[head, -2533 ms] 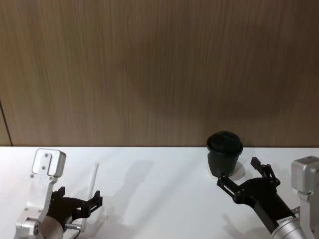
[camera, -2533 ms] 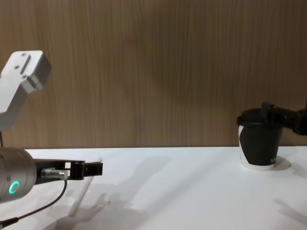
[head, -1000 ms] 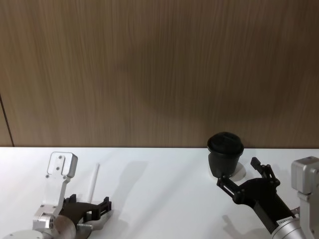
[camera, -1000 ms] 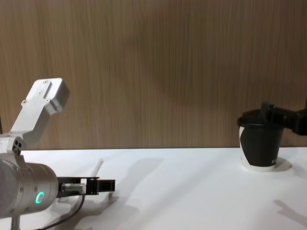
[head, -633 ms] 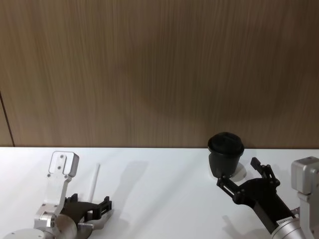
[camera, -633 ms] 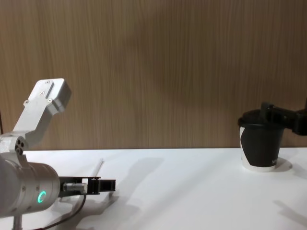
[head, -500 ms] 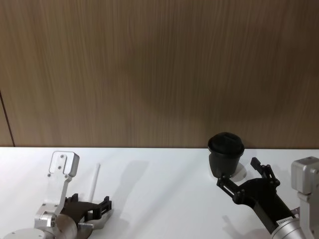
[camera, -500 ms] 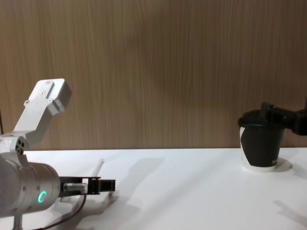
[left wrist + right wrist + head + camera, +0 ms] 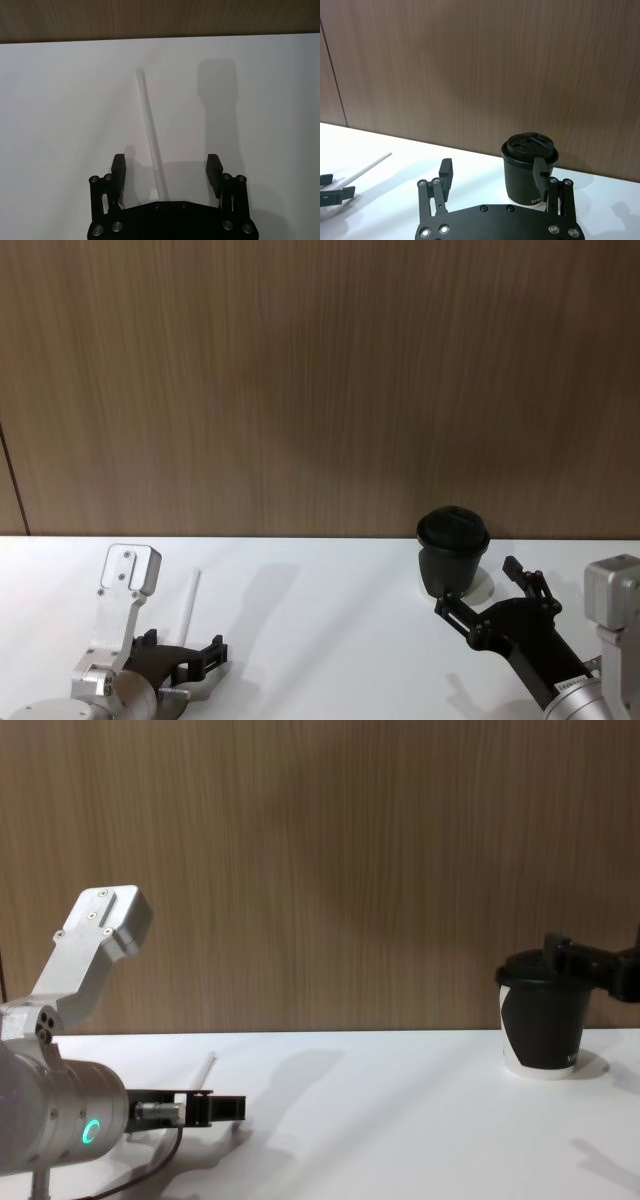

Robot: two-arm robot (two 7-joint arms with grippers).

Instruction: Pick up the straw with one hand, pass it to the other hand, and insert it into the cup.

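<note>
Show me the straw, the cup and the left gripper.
straw (image 9: 151, 135), left wrist view, middle of the tube.
cup (image 9: 550, 1025), chest view, black side wall.
left gripper (image 9: 166, 161), left wrist view, midway between its open fingertips.

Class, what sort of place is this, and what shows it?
Probably a robot test bench: a white table before a wood-panel wall, the left gripper and right gripper, one straw and a cup.

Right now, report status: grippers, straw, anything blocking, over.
Left gripper open, low, straddling the straw at its near end. Straw flat on the table, not gripped. Right gripper open, parked just short of the cup. No obstruction seen.
</note>
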